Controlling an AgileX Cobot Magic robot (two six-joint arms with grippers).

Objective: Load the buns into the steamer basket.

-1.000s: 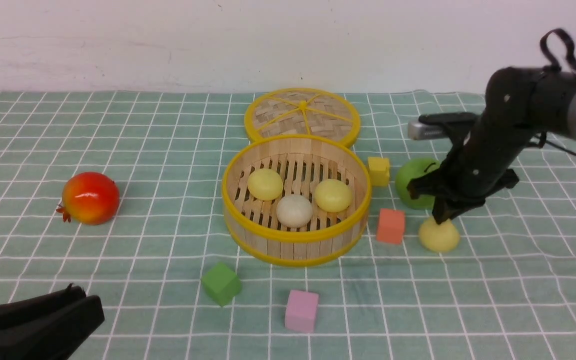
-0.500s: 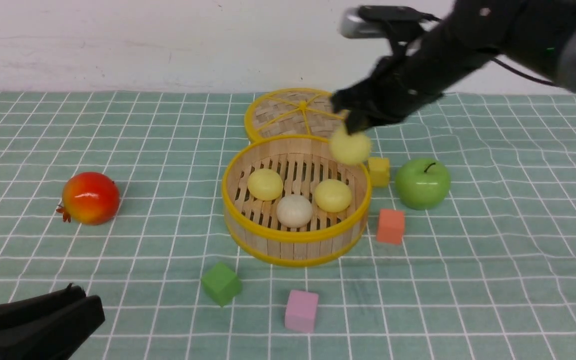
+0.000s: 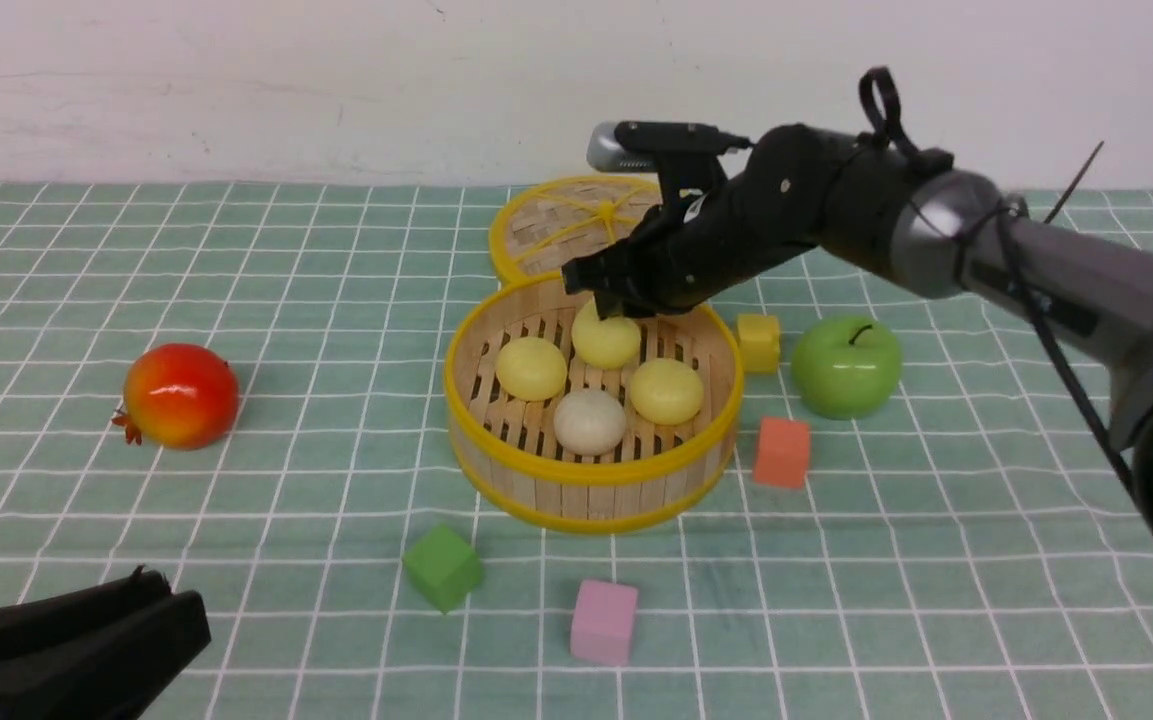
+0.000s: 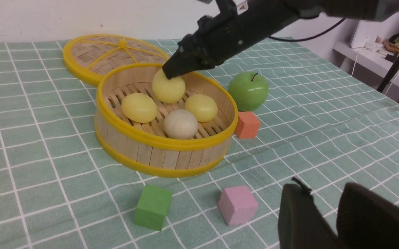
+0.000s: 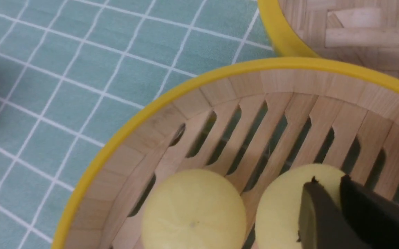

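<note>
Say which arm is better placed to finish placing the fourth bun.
Right. The right gripper sits on that bun inside the steamer basket; the left gripper rests far off by the near edge.

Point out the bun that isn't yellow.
The off-white bun, nearest the steamer basket's front wall; the other three buns are pale yellow.

buns (image 3: 531,368): three pale yellow, one off-white
steamer basket (image 3: 591,490): wood slats, yellow rims
lid (image 3: 546,235): woven tan, yellow rim
apple (image 3: 846,367): green
pomegranate (image 3: 181,396): red-orange
cubes (image 3: 782,452): yellow, orange, green, pink
tablecloth (image 3: 936,560): teal, white grid
</note>
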